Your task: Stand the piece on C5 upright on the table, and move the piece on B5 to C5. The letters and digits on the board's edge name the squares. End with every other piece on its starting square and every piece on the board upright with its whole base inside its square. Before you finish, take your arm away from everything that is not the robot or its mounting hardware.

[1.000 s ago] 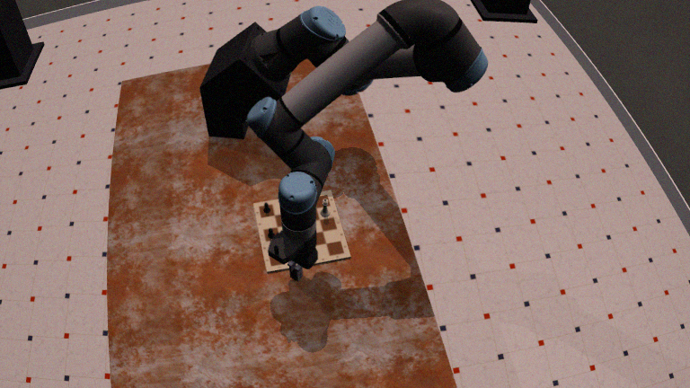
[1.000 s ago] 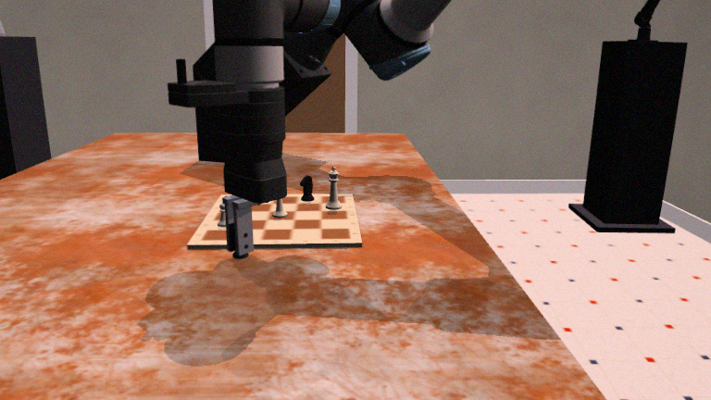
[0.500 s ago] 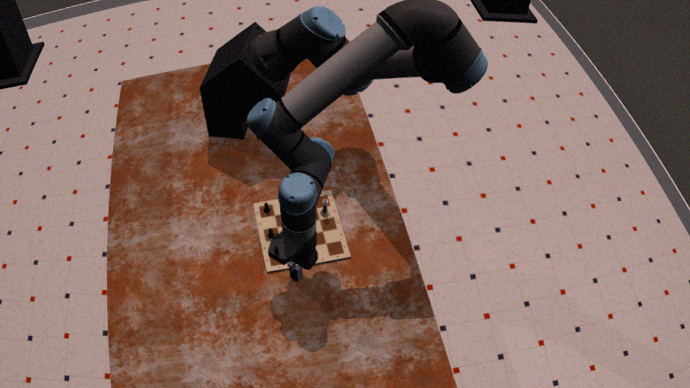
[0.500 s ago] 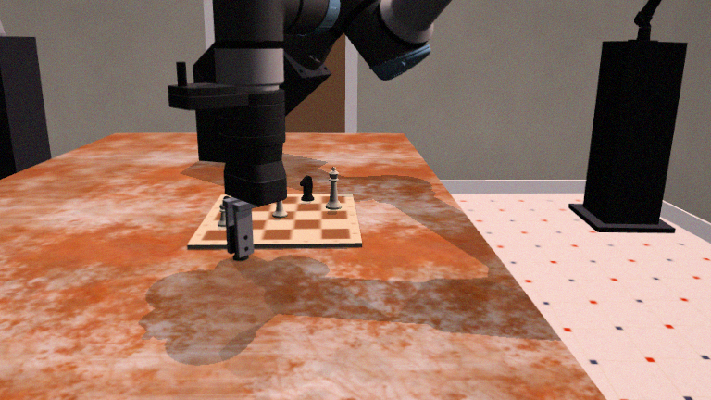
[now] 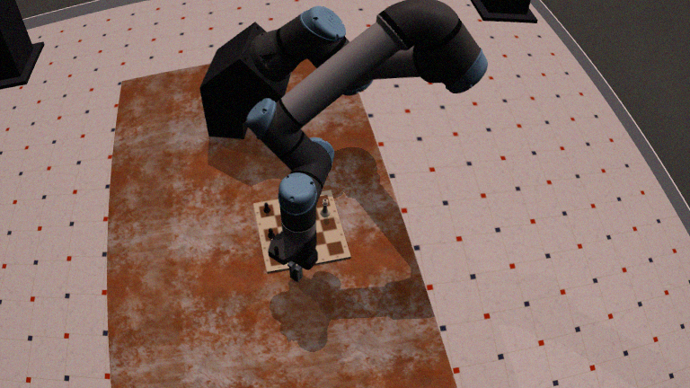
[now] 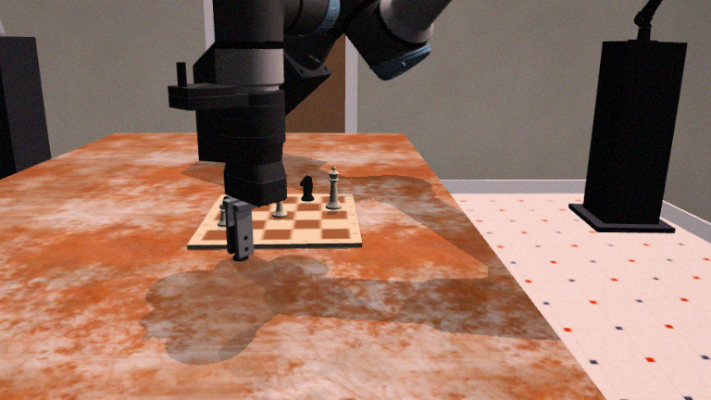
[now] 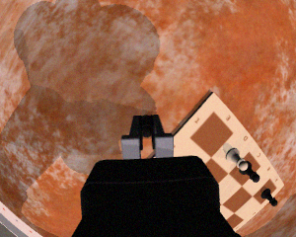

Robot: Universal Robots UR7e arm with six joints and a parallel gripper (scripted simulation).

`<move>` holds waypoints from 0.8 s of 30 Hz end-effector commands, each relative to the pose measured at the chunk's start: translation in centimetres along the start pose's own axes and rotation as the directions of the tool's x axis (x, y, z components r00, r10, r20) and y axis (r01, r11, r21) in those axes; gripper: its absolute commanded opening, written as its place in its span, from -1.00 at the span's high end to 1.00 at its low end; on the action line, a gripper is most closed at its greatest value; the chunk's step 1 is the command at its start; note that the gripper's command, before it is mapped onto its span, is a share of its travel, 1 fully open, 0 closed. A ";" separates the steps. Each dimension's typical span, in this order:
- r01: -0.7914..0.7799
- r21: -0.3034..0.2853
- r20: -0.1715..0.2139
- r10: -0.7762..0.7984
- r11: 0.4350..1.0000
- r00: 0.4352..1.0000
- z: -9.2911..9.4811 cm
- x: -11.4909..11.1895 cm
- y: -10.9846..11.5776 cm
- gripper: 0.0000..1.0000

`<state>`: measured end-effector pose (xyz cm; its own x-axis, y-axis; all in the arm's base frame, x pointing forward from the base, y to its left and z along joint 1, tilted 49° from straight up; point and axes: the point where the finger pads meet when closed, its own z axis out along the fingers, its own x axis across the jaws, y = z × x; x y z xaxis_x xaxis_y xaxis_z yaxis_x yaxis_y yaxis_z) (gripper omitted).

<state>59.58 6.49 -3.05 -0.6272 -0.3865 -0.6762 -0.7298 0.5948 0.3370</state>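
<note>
My gripper (image 5: 295,273) (image 6: 239,255) (image 7: 146,125) is shut on a dark piece, upright just in front of the board (image 5: 344,258) (image 6: 314,245) (image 7: 213,99). The piece's black base (image 6: 240,257) shows under the fingertips; the rest is mostly hidden. I cannot tell whether it touches the table. A tall white piece (image 5: 324,209) (image 6: 333,196) stands upright on B5. The dark square C5 (image 5: 328,224) (image 6: 334,216) in front of it is bare.
A black knight (image 6: 306,189) and a partly hidden white piece (image 6: 279,211) stand left of the tall one. Another white piece (image 6: 222,218) (image 7: 234,155) and two black pieces, one nearer (image 5: 270,233) (image 7: 250,172) and one farther (image 5: 266,207) (image 7: 268,197), stand along the left side.
</note>
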 end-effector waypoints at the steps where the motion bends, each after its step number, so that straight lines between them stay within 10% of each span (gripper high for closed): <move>1: 0.000 0.001 0.001 0.000 1.000 1.000 -0.1 0.0 0.0 1.00; 21: 0.000 0.001 0.001 0.000 1.000 1.000 -0.1 0.0 0.0 1.00; 24: 0.000 0.001 0.001 0.000 1.000 1.000 -0.1 0.0 0.0 0.73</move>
<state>59.58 6.49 -3.05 -0.6272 -0.3865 -0.6762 -0.7298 0.5948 0.3370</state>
